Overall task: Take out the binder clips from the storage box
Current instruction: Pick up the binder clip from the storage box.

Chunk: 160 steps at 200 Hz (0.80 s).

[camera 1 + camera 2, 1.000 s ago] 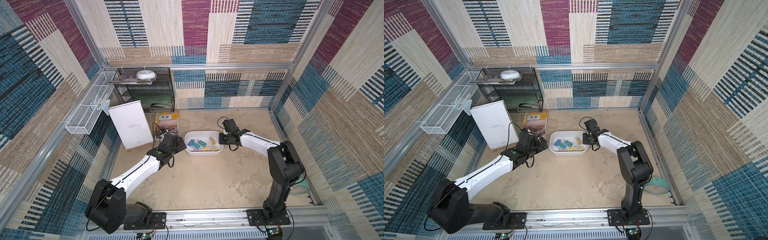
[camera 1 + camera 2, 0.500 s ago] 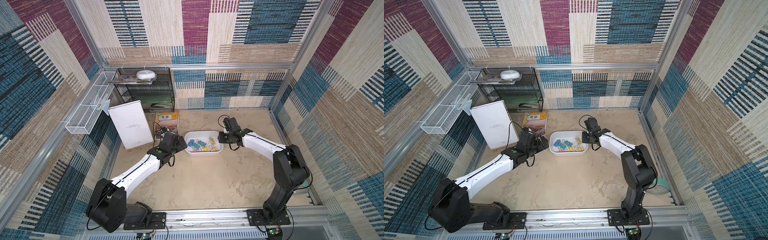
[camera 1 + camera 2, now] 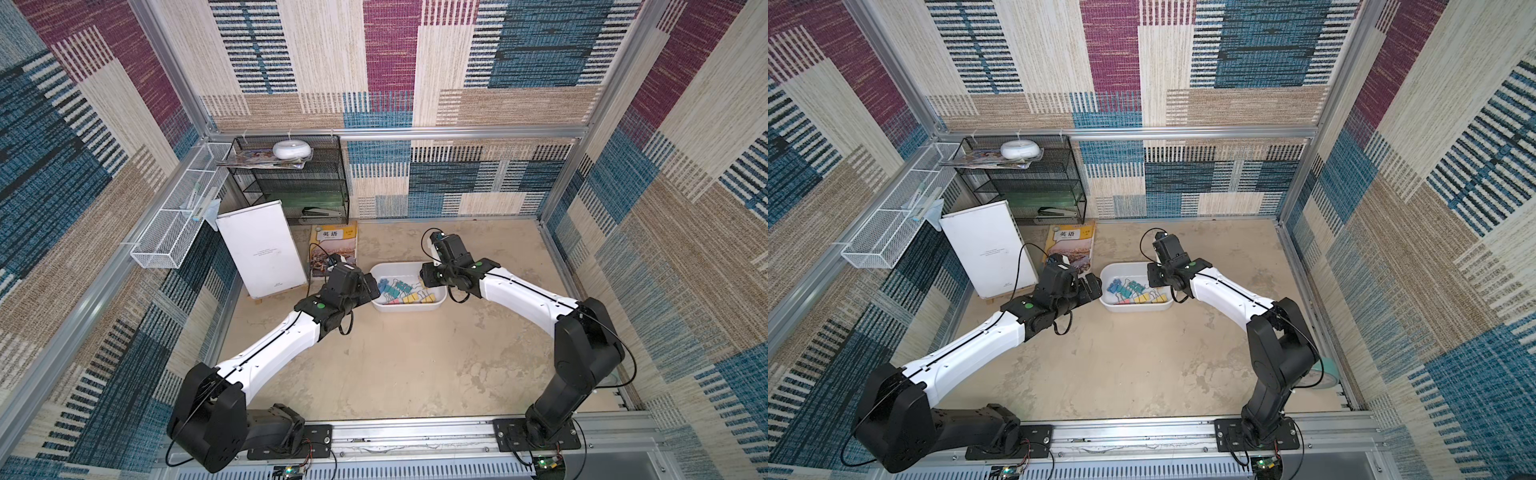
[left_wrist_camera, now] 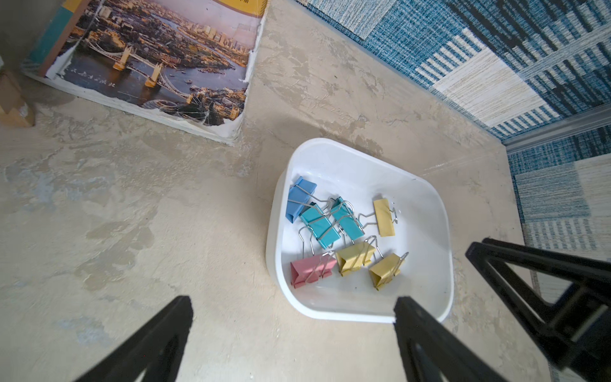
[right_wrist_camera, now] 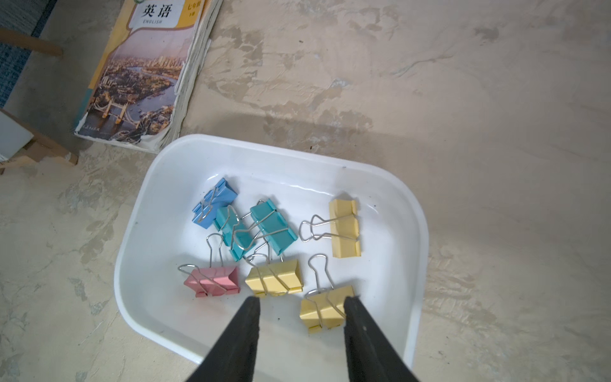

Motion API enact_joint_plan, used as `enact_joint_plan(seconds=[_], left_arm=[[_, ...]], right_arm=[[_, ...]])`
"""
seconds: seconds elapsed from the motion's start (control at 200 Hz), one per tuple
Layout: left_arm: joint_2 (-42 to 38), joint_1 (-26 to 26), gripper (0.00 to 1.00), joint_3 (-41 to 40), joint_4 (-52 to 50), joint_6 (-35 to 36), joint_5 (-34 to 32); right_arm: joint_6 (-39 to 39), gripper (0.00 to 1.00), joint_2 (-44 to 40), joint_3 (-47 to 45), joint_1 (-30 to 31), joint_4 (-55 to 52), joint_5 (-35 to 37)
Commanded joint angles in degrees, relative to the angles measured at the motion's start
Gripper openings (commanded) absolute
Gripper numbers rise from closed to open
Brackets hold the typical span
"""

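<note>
Beige mottled desk (image 5: 463,99), patchwork walls around. All seven binder clips (image 5: 271,228) lie inside the storage box (image 5: 420,231), none out. Box sits on the desk between both arms, one corner just beside an English textbook (image 5: 142,76).

Right tool (image 5: 301,299) is over the box end on its own arm's side, jaws partly parted, grasping nothing. Nearest yellow clip (image 5: 325,307) shows mostly between its fingers, one fingertip over the clip's edge. Left tool (image 4: 293,299) is spread wide, empty, beside the opposite end, not touching.

Risks:
- That fingertip may land on the clip body and shove it instead of pinching.
- Teal and blue clips have interlaced wire handles, so one lift may drag neighbours.
- Box looks light and is unheld, so it may slide or tip.
- Both tools are close and may clash.

Versus a second ago: right tool was clenched, now parted; right arm has shifted slightly, elbow further out. Left arm has moved slightly toward the box; clips and box look unmoved.
</note>
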Motion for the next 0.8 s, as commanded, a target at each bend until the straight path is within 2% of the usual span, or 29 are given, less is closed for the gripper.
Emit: enact_joint_plan(seconds=[0.0,0.27,0.401,0.531,0.666,0.796], left_arm=[[-0.09,-0.32,0.99,1.44,-2.12,0.29,-0.04],[4.91,-0.32,0.99,5.90,-6.92,0.59,1.44],[8.99,-0.32,0.99,12.50,-14.45,0.89,6.61],[11.88,-0.25,0.99,21.76,-24.84,4.91,6.58],[13.54,-0.07,0.99,25.61,-27.40,9.15,8.60],[15.36,0.30,0.98,27.65,-29.69,11.41,12.35]], right_arm=[[-0.71,0.47,0.28,0.06,0.66,-0.95,0.67],[-1.70,0.49,1.08,-0.18,0.76,-2.70,-3.50],[-0.89,0.48,1.63,5.74,0.81,-8.97,-5.62],[-2.64,0.48,5.00,15.53,0.86,-17.02,-2.73],[-6.21,0.46,11.41,24.42,0.82,-23.31,-1.59],[-8.05,0.45,14.62,26.53,0.77,-24.66,-3.14]])
